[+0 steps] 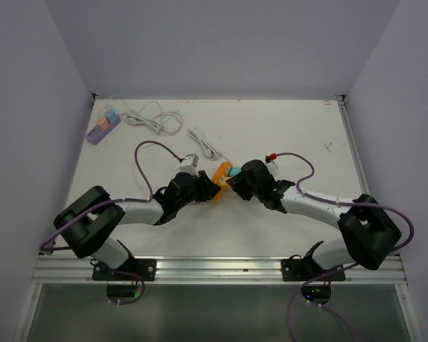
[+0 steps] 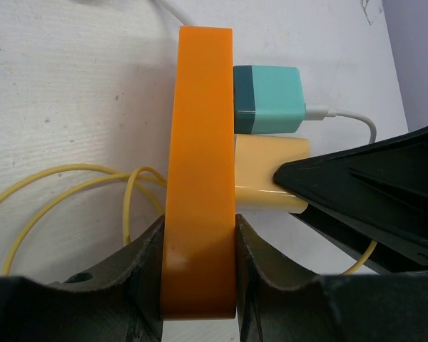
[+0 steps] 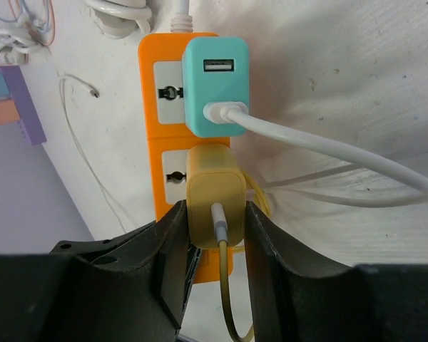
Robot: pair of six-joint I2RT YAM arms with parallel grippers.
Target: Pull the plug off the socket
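Note:
An orange socket strip lies mid-table, and my left gripper is shut on its near end, one finger on each long side. Two plugs sit in the strip: a teal plug with a white cable and a pale yellow plug with a yellow cable. My right gripper has come in from the right and is shut on the yellow plug, its fingers against the plug's two sides. The teal plug sits just beyond it, untouched. Seen from above, both grippers meet at the strip.
A purple socket strip with coloured plugs lies at the far left corner beside coiled white cables. Another white cable and a small white adaptor lie just behind the orange strip. A red-tipped connector sits to the right.

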